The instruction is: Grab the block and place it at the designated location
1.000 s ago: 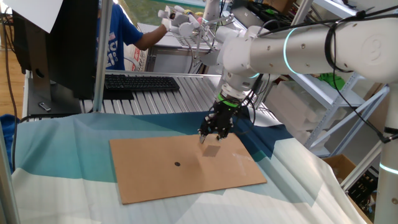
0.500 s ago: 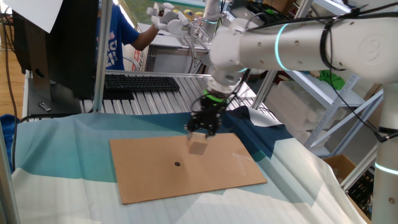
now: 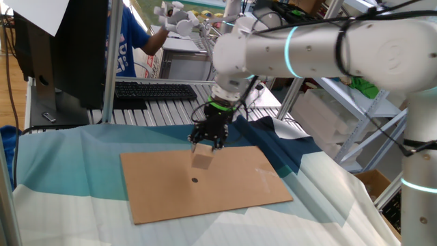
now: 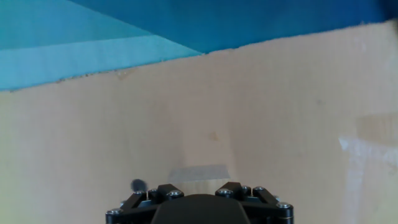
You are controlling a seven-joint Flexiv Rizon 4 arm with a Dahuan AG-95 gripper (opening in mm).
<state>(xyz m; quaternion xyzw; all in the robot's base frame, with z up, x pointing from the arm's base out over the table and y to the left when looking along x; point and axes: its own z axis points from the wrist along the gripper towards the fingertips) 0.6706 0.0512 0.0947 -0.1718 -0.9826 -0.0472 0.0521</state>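
My gripper [image 3: 204,145] is shut on the block [image 3: 202,159], a small light-tan wooden cube. It holds the cube a little above the brown cardboard sheet [image 3: 246,184]. The designated location is a tiny dark dot [image 3: 194,180] on the sheet, just below and slightly left of the cube in the fixed view. In the hand view the block [image 4: 205,149] shows faintly against the cardboard [image 4: 298,106], above the hand's black body. The dot [image 4: 137,184] sits to the block's lower left, by the hand's edge.
The sheet lies on blue and pale cloth [image 3: 61,171]. A keyboard [image 3: 153,90] and a monitor [image 3: 75,48] stand behind, with a metal post [image 3: 113,61]. A person in a blue shirt [image 3: 126,48] is at the back. Shelving [image 3: 382,116] stands at the right.
The arm has carried the block leftward over the sheet, from near its back right part to a spot close above the dot. The grip has stayed shut.
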